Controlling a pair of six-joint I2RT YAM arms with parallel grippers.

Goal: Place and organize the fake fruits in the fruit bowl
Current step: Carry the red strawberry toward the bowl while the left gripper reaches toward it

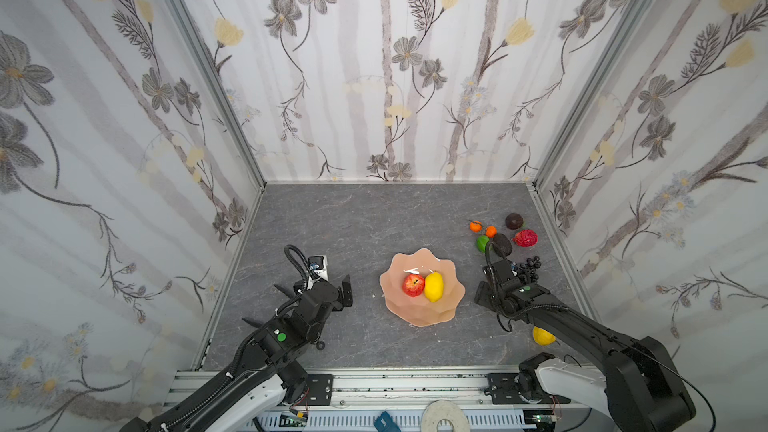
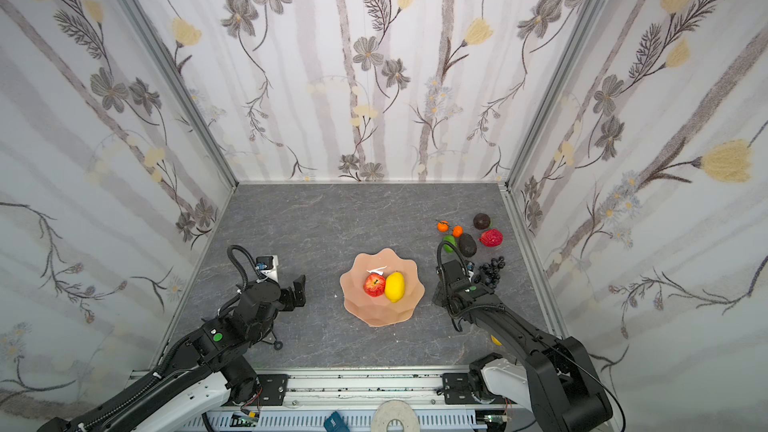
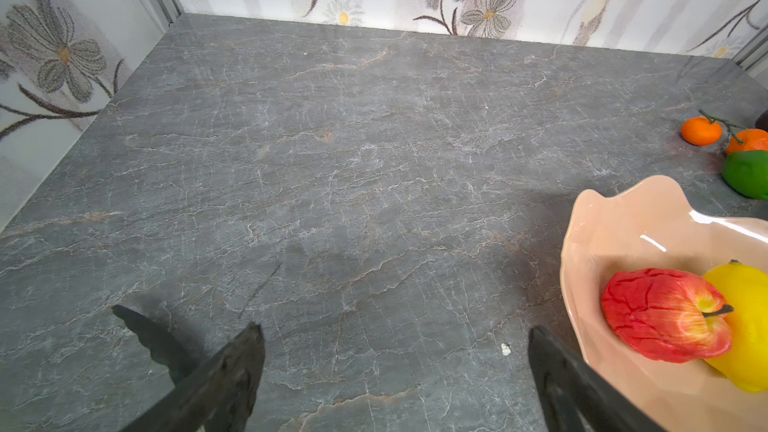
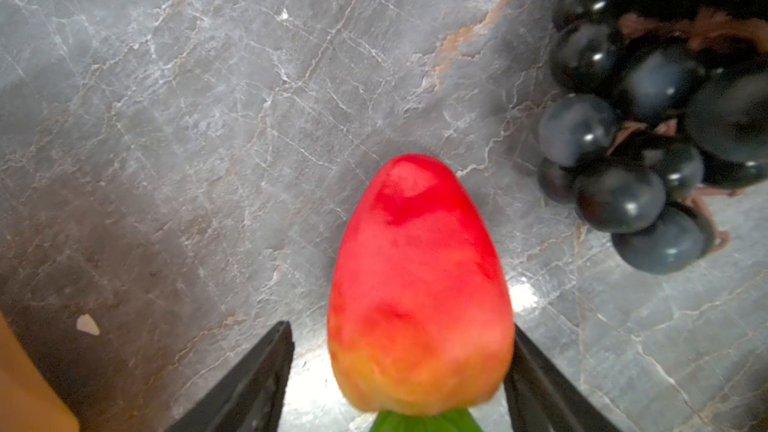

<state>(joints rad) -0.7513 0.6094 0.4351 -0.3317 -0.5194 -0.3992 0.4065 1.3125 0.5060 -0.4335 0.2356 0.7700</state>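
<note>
For the right hand (image 4: 401,326), by its wrist camera: spread partway about a glossy red plastic strawberry (image 4: 419,284) lying on the grey marbled worktop (image 4: 187,118), touching it on one side, a gap on the other, so not yet gripping; just beside, a black-purple grape bunch (image 4: 644,139). For the left hand (image 3: 395,328), by the left wrist camera: fully spread, holding nothing, over bare worktop beside the pale peach scalloped fruit bowl (image 3: 582,218). In both top views: only a red apple (image 1: 413,284) and a yellow lemon (image 1: 434,286) in the bowl, touching; left outside, two tiny oranges (image 1: 475,226), a green lime (image 1: 482,243), two dark avocados (image 1: 502,244), a pinkish-red dragon fruit, the grapes, and a yellow pear (image 1: 543,336) partly under the right forearm. Judged early: two in, most to go. As to pose: reaching forward on the right, wrist pitched down; folded and idle on the left.
</note>
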